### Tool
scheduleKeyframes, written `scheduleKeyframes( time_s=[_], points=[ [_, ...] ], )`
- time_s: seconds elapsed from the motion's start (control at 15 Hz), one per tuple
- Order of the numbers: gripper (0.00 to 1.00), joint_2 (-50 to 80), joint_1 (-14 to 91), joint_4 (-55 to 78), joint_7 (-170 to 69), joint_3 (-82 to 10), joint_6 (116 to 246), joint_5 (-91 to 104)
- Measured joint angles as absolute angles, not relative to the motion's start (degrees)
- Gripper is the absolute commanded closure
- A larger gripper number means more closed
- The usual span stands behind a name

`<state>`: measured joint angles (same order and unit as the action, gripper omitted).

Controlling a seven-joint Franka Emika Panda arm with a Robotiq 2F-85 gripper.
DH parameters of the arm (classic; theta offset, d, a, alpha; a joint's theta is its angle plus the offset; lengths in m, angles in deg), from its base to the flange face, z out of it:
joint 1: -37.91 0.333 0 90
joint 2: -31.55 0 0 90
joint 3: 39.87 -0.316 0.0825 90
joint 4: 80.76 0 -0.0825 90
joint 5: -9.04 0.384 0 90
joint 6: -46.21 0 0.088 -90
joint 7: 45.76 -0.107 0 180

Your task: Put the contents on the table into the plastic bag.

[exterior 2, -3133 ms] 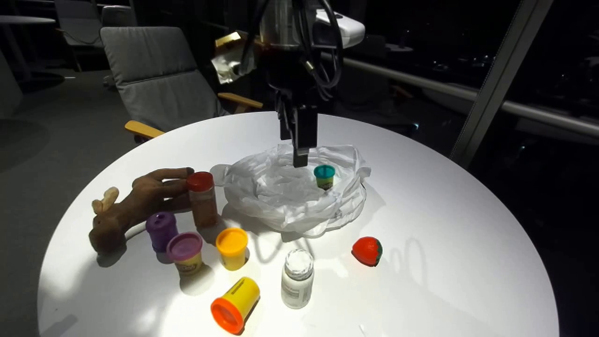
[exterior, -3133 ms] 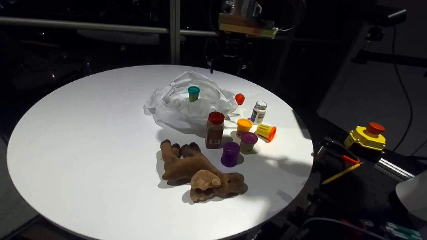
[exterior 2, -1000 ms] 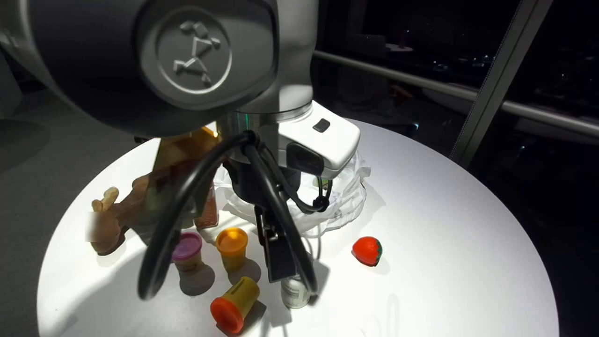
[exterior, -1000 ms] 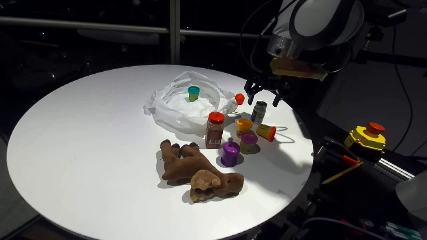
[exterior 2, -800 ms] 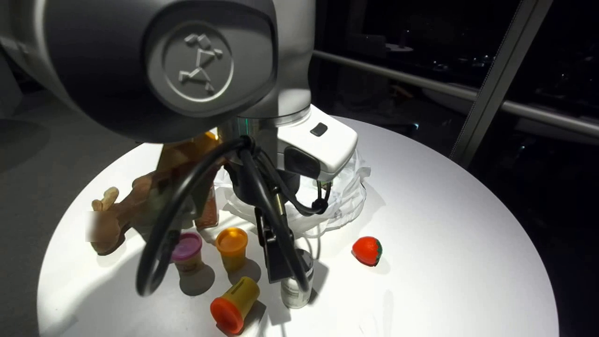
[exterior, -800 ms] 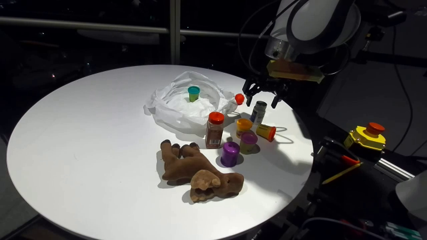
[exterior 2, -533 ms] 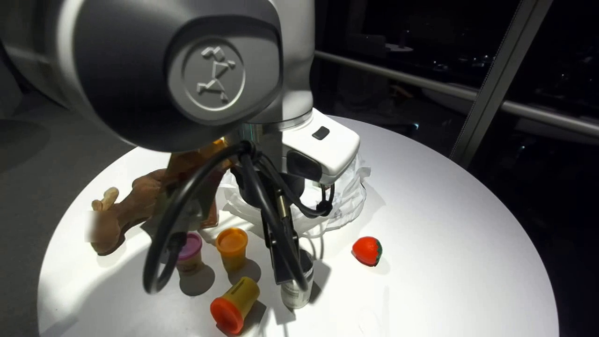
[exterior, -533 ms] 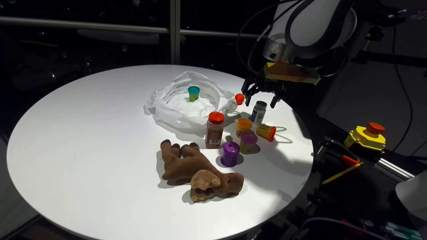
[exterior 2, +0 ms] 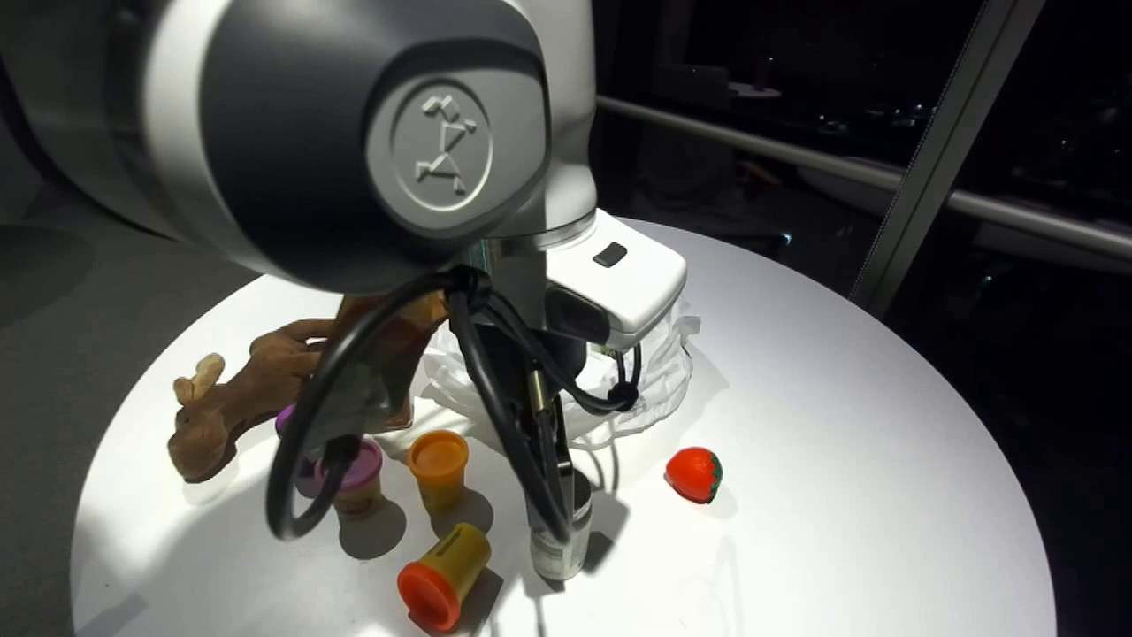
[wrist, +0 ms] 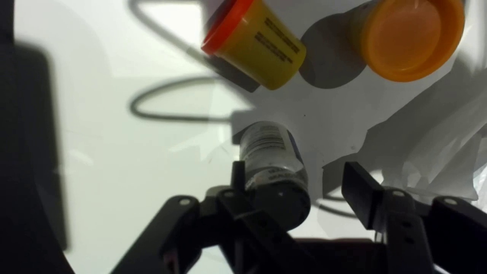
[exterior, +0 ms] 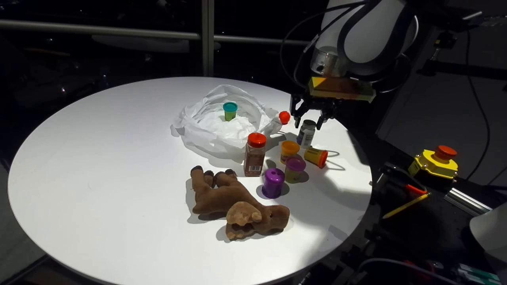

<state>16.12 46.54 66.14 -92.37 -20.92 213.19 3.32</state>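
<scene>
Wrist view: the gripper [wrist: 298, 184] is hovering spread, the top of the labelled jar [wrist: 264, 152] sitting between its fingers [wrist: 359, 194]. In an exterior view, back from the near edge of the table [exterior: 99, 190], a plush animal [exterior: 222, 200] is lying, a purple pot [exterior: 273, 183], mauve-lidded tub [exterior: 294, 171], red-capped bottle [exterior: 254, 158] and orange-lidded tub [exterior: 290, 149] are standing, and a yellow tub [exterior: 315, 157] is lying near the jar, toward the right edge. Toward the far edge, a strawberry [exterior: 284, 117] is resting near the plastic bag [exterior: 214, 141], which is holding a teal-lidded tub [exterior: 230, 112].

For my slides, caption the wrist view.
Open tool at a bottle, with a tipped tub and an upright tub nearby.
</scene>
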Motion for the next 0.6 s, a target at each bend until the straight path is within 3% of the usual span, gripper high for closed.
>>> scheduleKeyframes(
  time_s=[0.2, 0.27, 0.6],
  points=[
    [0.85, 16.0, 47.7, 66.0, -93.9, -20.0, 213.2, 2.9],
    [0.8, 16.0, 48.0, 65.9, -94.4, -19.6, 213.2, 2.7],
    [0.83, 15.9, 48.8, 65.9, -95.6, -18.7, 213.1, 2.2]
  ],
)
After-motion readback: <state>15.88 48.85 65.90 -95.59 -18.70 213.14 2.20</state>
